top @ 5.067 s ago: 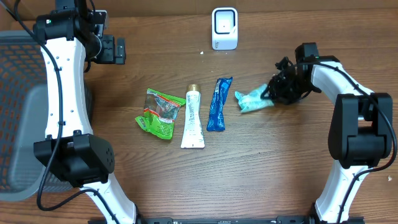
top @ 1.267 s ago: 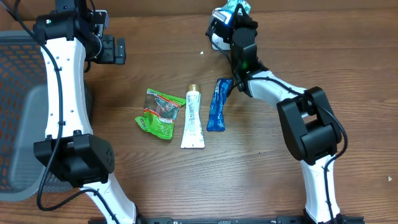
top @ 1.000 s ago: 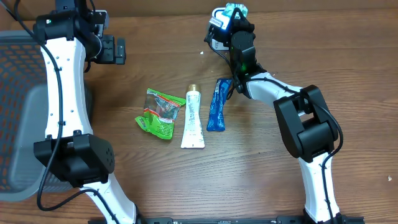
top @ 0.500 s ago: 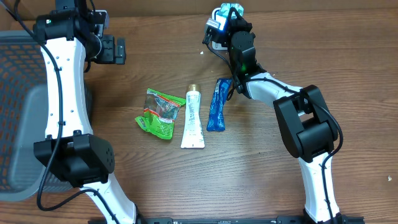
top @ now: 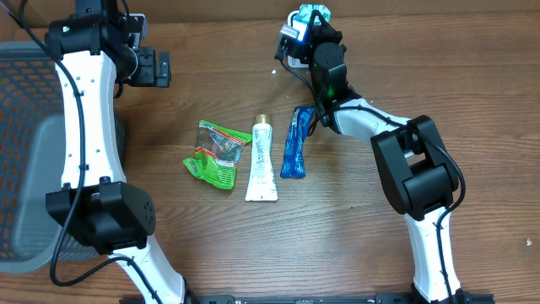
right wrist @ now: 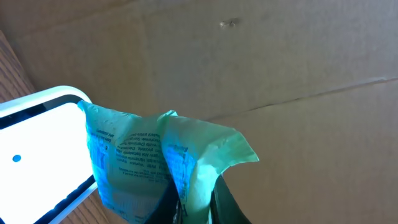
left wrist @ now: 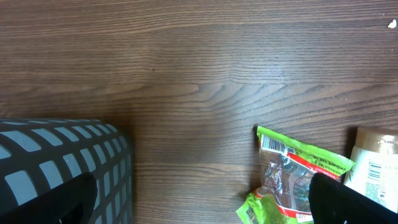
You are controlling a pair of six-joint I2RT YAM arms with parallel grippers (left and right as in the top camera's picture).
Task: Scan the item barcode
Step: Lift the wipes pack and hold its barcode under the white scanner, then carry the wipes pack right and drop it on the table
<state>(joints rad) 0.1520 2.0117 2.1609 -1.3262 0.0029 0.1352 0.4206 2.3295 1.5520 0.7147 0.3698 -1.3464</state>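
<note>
Nearest the arm bases, three items lie side by side at mid-table (top: 489,84): a green snack packet (top: 216,153) on the left, a white tube (top: 262,160) in the centre with its cap pointing to the far edge, and a blue packet (top: 296,141) on the right. None of the three is touched by either arm. A grey mesh basket (top: 25,152) stands on the table at the left edge.

Farther back on the left side, the left gripper (top: 162,67) hangs above bare wood with its jaws spread wide and nothing between them. Its wrist view looks down on the basket rim, the green snack packet and one end of the white tube.

At the far edge of the table, the right gripper (top: 316,25) is pressed together on a teal pouch (top: 310,13), pinching it by a crumpled lower fold. The pouch is raised off the table, directly in front of the white scanner (top: 291,52). In the right wrist view, the printed side of the pouch overlaps the scanner's white rim; contact cannot be determined. Behind both stands a brown cardboard wall (right wrist: 261,56).
</note>
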